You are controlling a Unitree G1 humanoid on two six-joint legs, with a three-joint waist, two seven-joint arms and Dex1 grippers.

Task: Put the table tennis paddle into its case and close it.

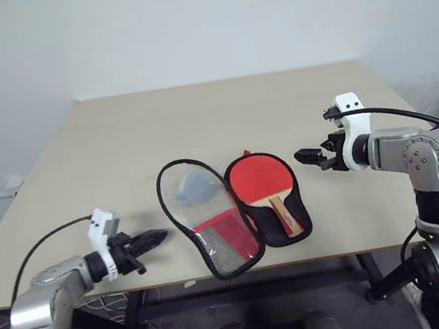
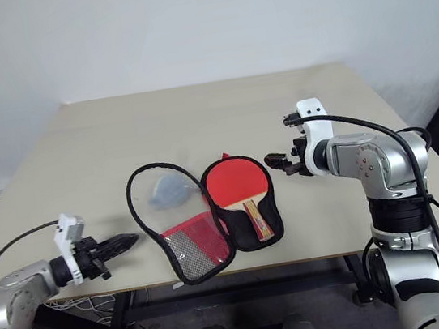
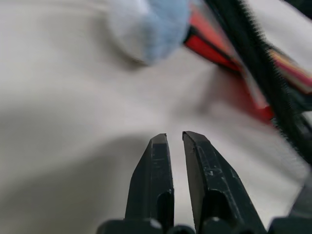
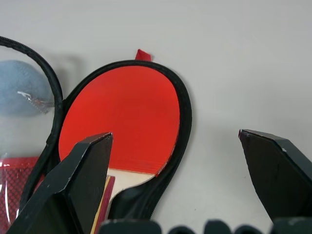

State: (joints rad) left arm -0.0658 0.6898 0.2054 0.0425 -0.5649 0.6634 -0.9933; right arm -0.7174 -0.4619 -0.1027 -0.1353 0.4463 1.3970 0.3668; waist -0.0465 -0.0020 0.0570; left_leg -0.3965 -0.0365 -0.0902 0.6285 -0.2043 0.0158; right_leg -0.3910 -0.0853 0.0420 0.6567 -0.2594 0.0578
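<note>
The table (image 1: 220, 107), a wide pale beige top, carries everything here. On it, near the front edge and between the two claws, lies the case (image 1: 270, 224), spread open flat like a book. Its black-lined half lies on the side nearer the right gripper (image 1: 310, 157); its clear-window half (image 1: 197, 208) lies on the side nearer the left gripper (image 1: 158, 238), with a red and grey mesh panel at its near end.

The table tennis paddle (image 1: 260, 177) rests inside the black-lined half, red blade toward the far end and its wooden handle (image 1: 285, 214) pointing back toward the front edge of the table. The blade's edge sits just inside the case's black edging, and the case is unzipped and not closed over it.

The right gripper hovers above the table just beside the blade end of the case, apart from it, its tips aimed toward the paddle. Its two black fingers (image 4: 78, 175) stand wide apart and hold nothing; in the right wrist view the red blade lies ahead of them.

The left gripper sits low by the table's front edge, near the window half but not touching it. Its fingers (image 3: 156, 165) are drawn nearly together, a thin slit between them, with nothing gripped.

A small grey-blue lump (image 1: 196, 186) lies under the clear window, ahead of the left gripper's tips.
</note>
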